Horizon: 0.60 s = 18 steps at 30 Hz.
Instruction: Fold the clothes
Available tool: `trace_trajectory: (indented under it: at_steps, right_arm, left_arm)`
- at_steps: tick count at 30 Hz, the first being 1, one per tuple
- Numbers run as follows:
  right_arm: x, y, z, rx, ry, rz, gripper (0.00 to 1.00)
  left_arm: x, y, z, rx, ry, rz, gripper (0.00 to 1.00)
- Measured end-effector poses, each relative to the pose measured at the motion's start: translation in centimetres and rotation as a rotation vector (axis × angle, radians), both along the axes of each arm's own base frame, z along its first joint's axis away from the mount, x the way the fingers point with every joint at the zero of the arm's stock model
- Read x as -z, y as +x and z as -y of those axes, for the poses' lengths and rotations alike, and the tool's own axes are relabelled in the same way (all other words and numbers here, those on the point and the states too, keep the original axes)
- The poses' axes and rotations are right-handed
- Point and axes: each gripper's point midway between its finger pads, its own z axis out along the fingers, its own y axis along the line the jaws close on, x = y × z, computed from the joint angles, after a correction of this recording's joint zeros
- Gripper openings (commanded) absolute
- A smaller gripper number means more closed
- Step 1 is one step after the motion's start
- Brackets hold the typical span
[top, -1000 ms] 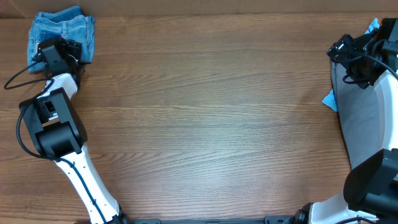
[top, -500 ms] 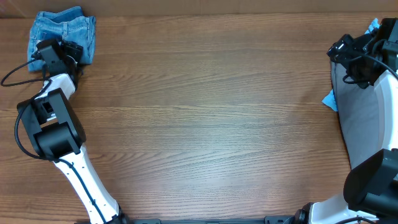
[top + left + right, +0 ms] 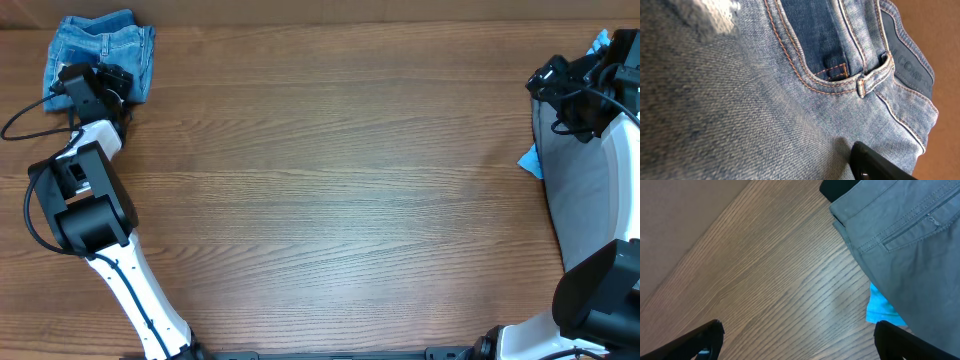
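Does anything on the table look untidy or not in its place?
Only a little. A bright blue cloth sticks out from under the grey shorts at the right edge. The folded jeans in the far left corner look neat.

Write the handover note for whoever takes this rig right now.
The left gripper is low over the jeans at the far left corner of the table; open or gripping, cannot tell.
The right gripper is open and empty, beside the grey shorts at the right edge.
Done: jeans look folded.
Left: grey shorts apparently not yet folded; a bright blue piece peeks from beneath them.
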Motion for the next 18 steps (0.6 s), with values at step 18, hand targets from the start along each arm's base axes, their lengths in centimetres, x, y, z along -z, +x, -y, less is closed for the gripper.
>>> trace_trajectory:
  at_steps: [18]
  right_arm:
    - [0.0, 0.0, 0.0, 0.000, 0.000, 0.000, 1.00]
  left_arm:
    - [-1.0, 1.0, 1.7, 0.161, -0.031, -0.027, 1.00]
